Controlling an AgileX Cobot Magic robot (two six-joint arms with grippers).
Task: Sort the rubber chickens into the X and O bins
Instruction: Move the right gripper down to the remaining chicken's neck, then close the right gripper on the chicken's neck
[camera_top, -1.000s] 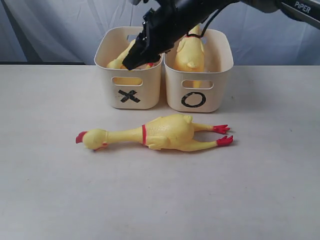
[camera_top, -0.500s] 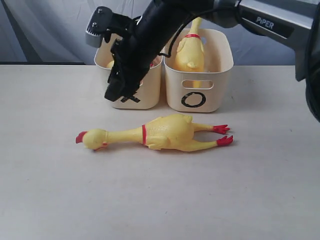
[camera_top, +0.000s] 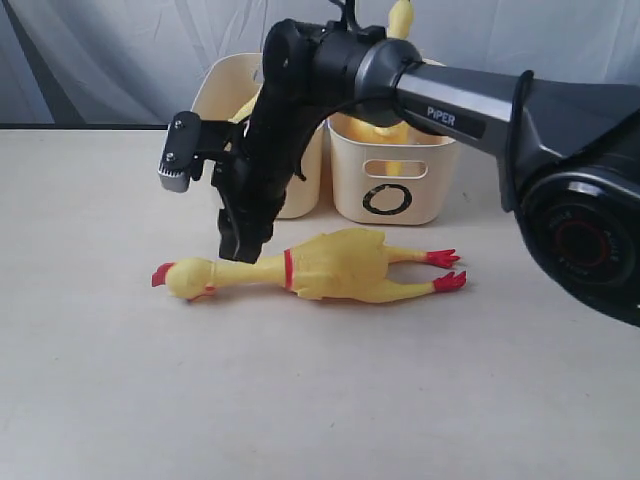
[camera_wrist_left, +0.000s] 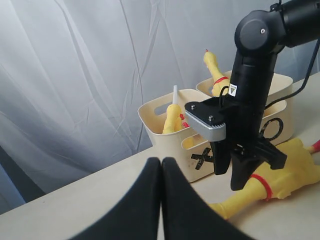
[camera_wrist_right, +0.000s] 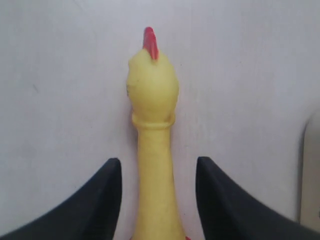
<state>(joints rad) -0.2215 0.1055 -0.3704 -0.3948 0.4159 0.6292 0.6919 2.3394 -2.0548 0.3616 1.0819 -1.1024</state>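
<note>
Pale tabletop (camera_top: 100, 400): the right gripper (camera_wrist_right: 157, 161), lately over the cream plastic X-marked bin (camera_wrist_left: 169, 145), has descended, jaws spread astride the neck of the long yellow rubber chicken (camera_top: 330, 265) lying before it. Grasp appears imminent; left gripper (camera_wrist_left: 161, 172) pressed together.

large yellow rubber chicken (camera_top: 330, 268) flat on table (camera_top: 100, 380), near side, red-combed head left, red feet right, cream X bin (camera_top: 222, 95) far left holding smaller chicken (camera_wrist_left: 172, 119), O bin (camera_top: 390, 195) touching its right, upright chicken (camera_top: 385, 130) inside
</note>
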